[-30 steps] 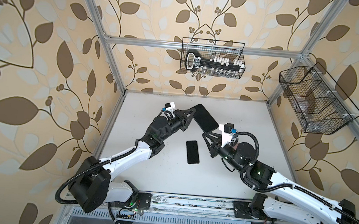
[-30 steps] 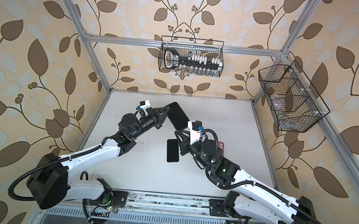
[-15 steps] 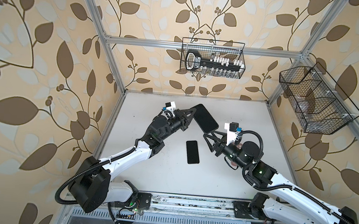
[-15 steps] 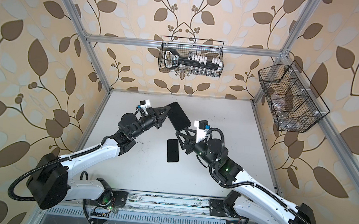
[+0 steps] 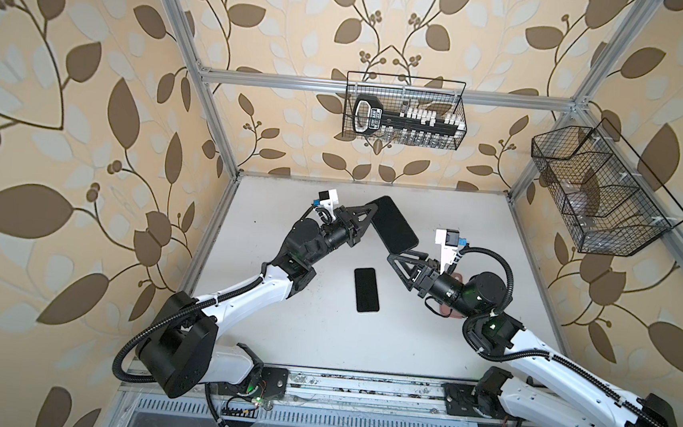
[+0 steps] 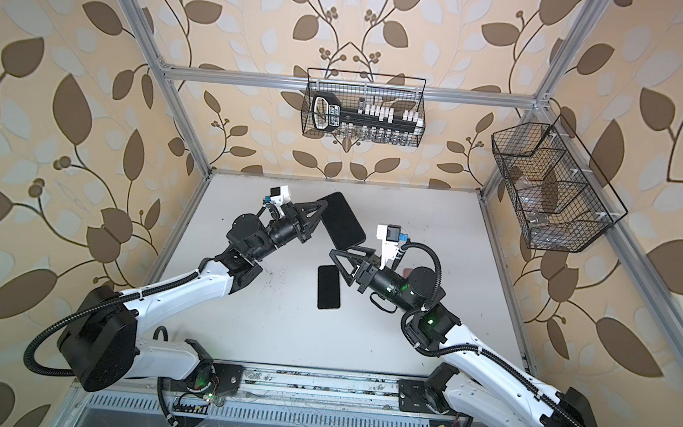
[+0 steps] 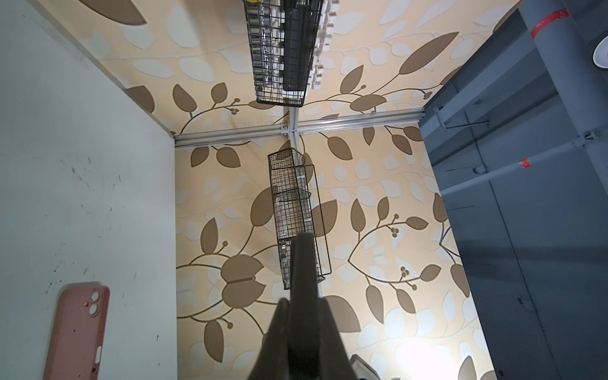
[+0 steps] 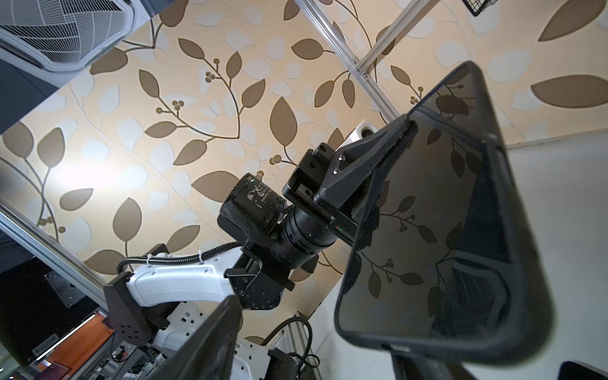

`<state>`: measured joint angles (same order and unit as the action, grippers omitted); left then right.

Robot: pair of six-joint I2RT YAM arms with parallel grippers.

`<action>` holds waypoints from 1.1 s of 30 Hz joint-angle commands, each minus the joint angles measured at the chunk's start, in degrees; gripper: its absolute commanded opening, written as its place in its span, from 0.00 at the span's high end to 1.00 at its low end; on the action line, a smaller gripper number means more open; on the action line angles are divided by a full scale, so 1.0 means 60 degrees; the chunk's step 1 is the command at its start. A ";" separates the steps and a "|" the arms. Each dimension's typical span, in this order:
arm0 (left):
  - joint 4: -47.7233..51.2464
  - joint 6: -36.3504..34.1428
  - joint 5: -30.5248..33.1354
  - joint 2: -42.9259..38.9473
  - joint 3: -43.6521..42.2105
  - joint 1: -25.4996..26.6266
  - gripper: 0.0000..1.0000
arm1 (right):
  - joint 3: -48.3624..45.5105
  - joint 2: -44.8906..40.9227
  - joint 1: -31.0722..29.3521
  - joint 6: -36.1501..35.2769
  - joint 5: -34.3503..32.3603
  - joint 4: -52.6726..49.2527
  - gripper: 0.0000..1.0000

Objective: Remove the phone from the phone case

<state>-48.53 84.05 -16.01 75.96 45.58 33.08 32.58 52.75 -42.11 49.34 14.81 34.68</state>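
Robotics lab test cell as I see it, aluminium frame [image 5: 300, 83] boxing my white tabletop [image 5: 301, 332], leaf-print wall panels [image 5: 67, 126] all round, wire basket [image 5: 462, 107] on the back rail, second wire basket [image 5: 606, 210] at the side, metal base rail [image 5: 363, 391] in front, grey pipe-hung ceiling [image 7: 526, 246] beyond

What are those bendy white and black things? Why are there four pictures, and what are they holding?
They are two robot arms, each ending in a gripper that pinches like two fingers. Two pictures look down from above on the whole table. The other two come from small cameras on the arms' wrists. The left gripper is shut on a phone in its black case, holding it up in the air. The right gripper is open, close to that phone's free end. On the table lie another black phone, flat, and a pink phone case.
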 commanded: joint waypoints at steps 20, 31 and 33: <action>-0.1140 -0.0058 0.0206 0.0056 0.0372 0.0097 1.00 | 0.0393 0.0891 -0.0553 -0.0019 -0.1562 0.0746 0.56; -0.0965 -0.0006 0.0236 -0.0036 0.0342 0.0101 1.00 | 0.0430 0.0709 -0.0789 -0.0638 -0.2277 0.0373 0.74; -0.0953 0.0005 0.0222 -0.0038 0.0330 0.0097 1.00 | 0.0430 0.0697 -0.0803 -0.0682 -0.2306 0.0348 0.76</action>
<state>-49.52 84.16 -15.84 76.79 45.58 33.08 33.12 58.11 -46.48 46.61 2.42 35.88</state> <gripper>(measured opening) 0.118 0.243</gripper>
